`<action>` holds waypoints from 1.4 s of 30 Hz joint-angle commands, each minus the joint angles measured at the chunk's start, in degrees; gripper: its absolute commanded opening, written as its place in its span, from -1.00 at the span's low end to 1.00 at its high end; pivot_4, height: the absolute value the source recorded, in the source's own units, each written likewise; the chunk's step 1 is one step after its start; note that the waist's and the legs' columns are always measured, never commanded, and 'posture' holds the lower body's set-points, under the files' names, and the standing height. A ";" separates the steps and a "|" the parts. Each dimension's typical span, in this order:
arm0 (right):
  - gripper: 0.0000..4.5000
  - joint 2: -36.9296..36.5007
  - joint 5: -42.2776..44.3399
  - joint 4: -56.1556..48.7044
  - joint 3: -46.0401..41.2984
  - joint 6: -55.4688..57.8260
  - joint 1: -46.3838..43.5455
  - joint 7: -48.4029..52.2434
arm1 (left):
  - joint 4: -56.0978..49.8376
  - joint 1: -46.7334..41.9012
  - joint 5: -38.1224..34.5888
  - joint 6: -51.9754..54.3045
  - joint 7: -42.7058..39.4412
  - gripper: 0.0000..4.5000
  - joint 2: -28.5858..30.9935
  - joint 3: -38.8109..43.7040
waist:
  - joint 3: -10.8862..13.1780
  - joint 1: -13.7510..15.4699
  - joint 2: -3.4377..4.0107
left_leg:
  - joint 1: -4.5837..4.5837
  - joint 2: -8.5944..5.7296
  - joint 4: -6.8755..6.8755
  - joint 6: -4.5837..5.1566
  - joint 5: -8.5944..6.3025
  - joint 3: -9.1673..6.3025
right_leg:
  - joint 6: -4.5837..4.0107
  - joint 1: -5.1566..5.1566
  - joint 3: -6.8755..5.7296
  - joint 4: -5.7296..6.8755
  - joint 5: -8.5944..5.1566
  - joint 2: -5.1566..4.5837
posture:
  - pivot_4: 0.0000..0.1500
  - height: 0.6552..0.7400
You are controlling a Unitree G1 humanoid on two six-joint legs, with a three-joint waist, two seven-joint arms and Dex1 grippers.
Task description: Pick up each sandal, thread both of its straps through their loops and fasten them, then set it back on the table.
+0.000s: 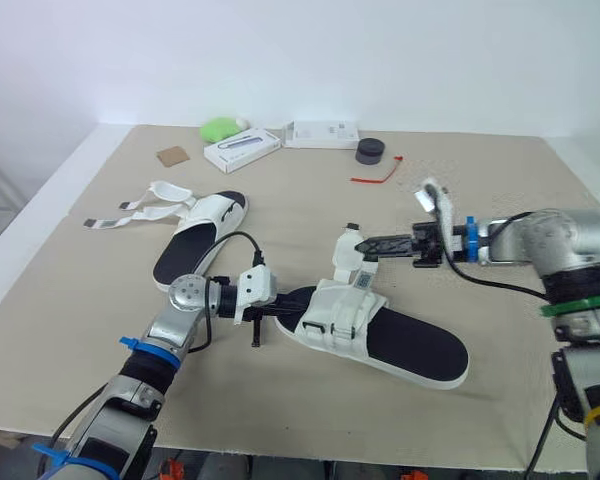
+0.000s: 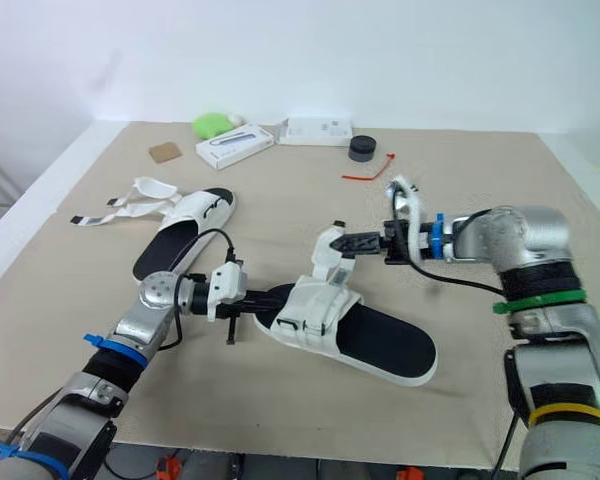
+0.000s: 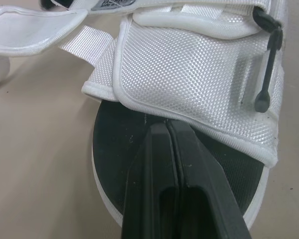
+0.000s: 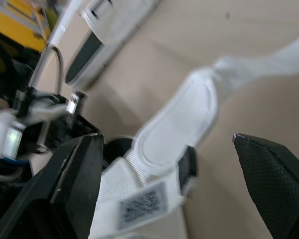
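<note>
Beige surface [image 1: 80, 300]: white black-soled sandal [image 1: 410, 345] lies toe left (twin sandal [image 1: 205, 215] behind); left fingers [image 3: 159, 189] closed atop it, right fingers [image 4: 74, 184] wide around its strap [image 1: 348, 248].

The table [image 1: 90, 320] holds 2 sandals, 1 near sandal [image 1: 336, 314] and 1 far-left sandal [image 1: 205, 222], plus 2 white boxes [image 1: 242, 150] [image 1: 322, 133], 1 green lump [image 1: 218, 128], 1 brown square [image 1: 172, 155], 1 black puck [image 1: 370, 151] and 1 red cord [image 1: 376, 178].

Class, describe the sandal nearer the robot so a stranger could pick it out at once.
On the beige table, look near the front edge, in the middle. The white sandal with a black footbed lies there; unlike the other sandal back left, one strap stands up by the open right tool.
</note>
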 commanded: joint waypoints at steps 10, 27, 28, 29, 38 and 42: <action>0.98 14.98 -15.07 21.62 -0.64 -13.57 -12.50 10.83 | 1.04 3.45 3.89 4.17 1.41 -1.00 1.87 -2.83 | 0.06 -0.58 0.10 | 0.08 -0.01 0.10 -0.11 0.08 -0.05 | -0.02 -0.05 0.02 0.56 -0.05 0.06 | 1.00 1.00; 0.98 21.01 -23.74 32.71 -11.07 -21.90 -17.18 11.52 | 1.22 4.03 3.95 4.49 1.32 -1.00 1.83 -3.30 | 0.07 -0.63 0.12 | 0.28 0.02 0.09 -0.12 0.09 -0.04 | -0.10 0.02 0.06 0.72 -0.07 0.13 | 1.00 1.00; 0.98 21.20 -24.02 32.76 -11.69 -22.95 -17.19 11.33 | 1.29 4.03 3.96 4.46 1.33 -1.00 1.78 -3.32 | 0.07 -0.63 0.12 | 0.28 0.02 0.09 -0.12 0.09 -0.04 | -0.10 0.02 0.07 0.72 -0.07 0.13 | 1.00 1.00; 0.98 21.40 -24.13 32.91 -12.48 -23.65 -17.29 10.84 | 1.31 4.07 3.97 4.43 1.34 -1.00 1.76 -3.33 | 0.07 -0.63 0.12 | 0.28 0.02 0.09 -0.12 0.09 -0.04 | -0.10 0.02 0.07 0.73 -0.07 0.13 | 1.00 1.00; -0.60 21.05 -24.59 27.04 -15.10 -25.27 -15.38 14.36 | 1.01 4.45 3.84 4.64 1.82 -1.00 1.61 -3.28 | 0.07 -0.63 0.13 | 0.32 0.02 0.09 -0.13 0.10 -0.04 | -0.09 0.07 0.08 0.74 -0.08 0.14 | 1.00 1.00; -0.98 19.55 -24.96 11.66 -12.43 -27.47 -8.51 17.74 | 1.01 4.51 3.86 4.62 2.00 -1.00 1.50 -3.38 | 0.07 -0.54 0.12 | 0.32 0.02 0.09 -0.15 0.11 -0.04 | -0.01 0.09 0.10 0.74 -0.12 0.14 | 1.00 1.00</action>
